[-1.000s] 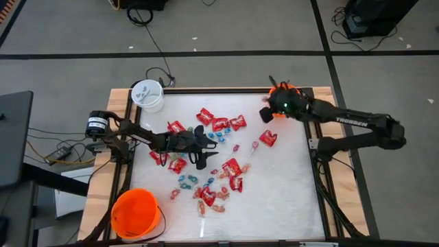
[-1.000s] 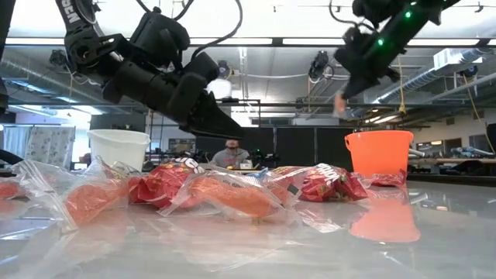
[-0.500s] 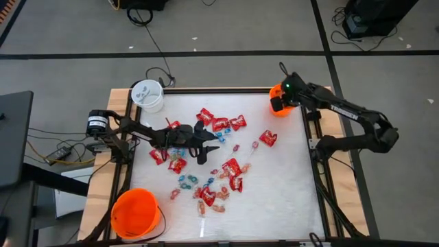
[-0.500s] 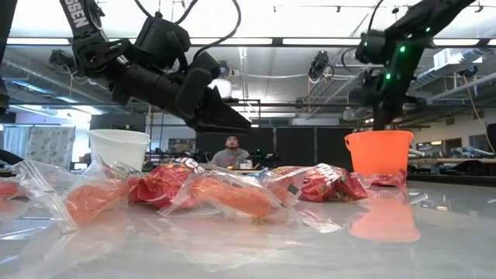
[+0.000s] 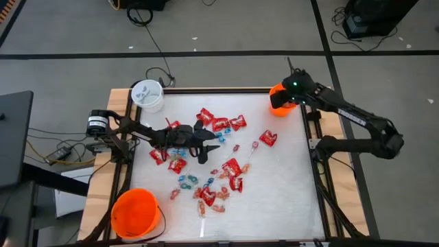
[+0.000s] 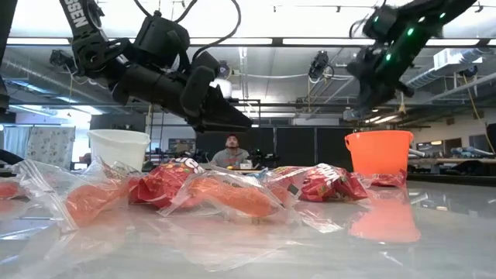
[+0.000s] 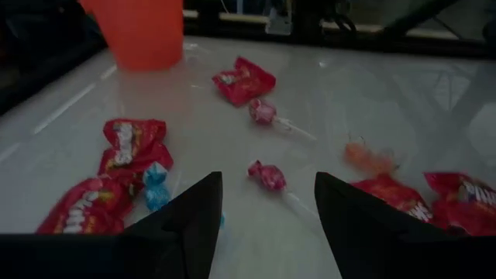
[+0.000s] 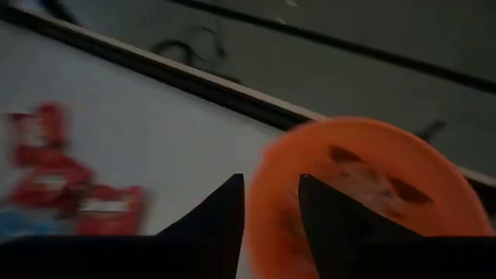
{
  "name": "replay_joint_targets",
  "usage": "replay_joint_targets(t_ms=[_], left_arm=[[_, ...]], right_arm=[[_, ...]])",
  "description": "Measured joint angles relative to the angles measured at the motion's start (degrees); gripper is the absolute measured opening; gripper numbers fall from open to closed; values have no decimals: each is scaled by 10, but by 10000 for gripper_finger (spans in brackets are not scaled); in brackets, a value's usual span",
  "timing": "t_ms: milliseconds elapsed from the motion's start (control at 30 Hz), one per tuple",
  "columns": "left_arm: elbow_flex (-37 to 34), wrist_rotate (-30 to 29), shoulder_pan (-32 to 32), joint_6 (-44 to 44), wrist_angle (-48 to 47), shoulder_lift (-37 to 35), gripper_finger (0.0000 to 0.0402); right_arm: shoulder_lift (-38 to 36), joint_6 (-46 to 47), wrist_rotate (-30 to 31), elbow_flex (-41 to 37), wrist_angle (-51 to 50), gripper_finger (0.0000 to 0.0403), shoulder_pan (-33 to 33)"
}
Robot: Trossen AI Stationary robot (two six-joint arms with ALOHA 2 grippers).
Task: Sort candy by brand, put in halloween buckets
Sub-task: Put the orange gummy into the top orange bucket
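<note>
candy [image 5: 218, 180] lies scattered over the middle of the table [image 5: 288, 199], and every place below is given from that scatter. left gripper [image 5: 214, 142] hovers at its upper edge, fingers spread with nothing between them, pointing across the table toward the small orange bucket [image 5: 278, 101] in the far right corner. in its wrist view a pink lollipop [image 7: 266, 176] lies just ahead, between the two fingertips and a little beyond them, its stick running away at a slant; a blue piece [image 7: 156, 176] and red packets [image 7: 130, 142] sit off to one side. the left arm is clearly the nearer one for the next pick.

right gripper [image 8: 271, 213] hangs well apart from the scatter, over the small orange bucket, fingers parted and empty. white bucket [image 5: 147, 95] stands beyond the scatter's far left; the larger orange bucket [image 5: 136, 213] sits at its near left.
</note>
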Motion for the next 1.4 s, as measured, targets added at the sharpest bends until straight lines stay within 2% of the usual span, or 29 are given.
replay_joint_targets(t_ms=[167,300,433,533,667,767,933,1000,1067,1200,1400], left_arm=[[0,-2,-7,-2,35,0,212],[0,-2,-19,-29,41,0,212],[0,-2,-29,-42,44,0,212],[0,4,-35,-50,48,0,212],[0,41,-40,-61,47,1,212],[0,51,-48,-61,46,11,212],[3,26,-51,-60,47,41,212],[3,21,-51,-60,45,50,212],[3,23,-51,-60,43,51,212],[3,27,-52,-46,53,51,212],[3,-31,-50,-12,85,51,212]], right_arm=[[-71,0,-24,0,-4,137,69],[-109,-1,22,0,-24,136,145],[-129,27,59,-16,-33,136,225],[-130,58,60,-40,-27,136,285],[-118,89,60,-79,11,136,371],[-100,74,65,-108,71,136,428],[-53,30,144,-170,219,136,505],[-27,-7,131,-194,279,136,522],[3,-25,87,-210,326,136,534],[69,-8,14,-225,380,136,564],[190,-51,18,-226,465,145,611]])
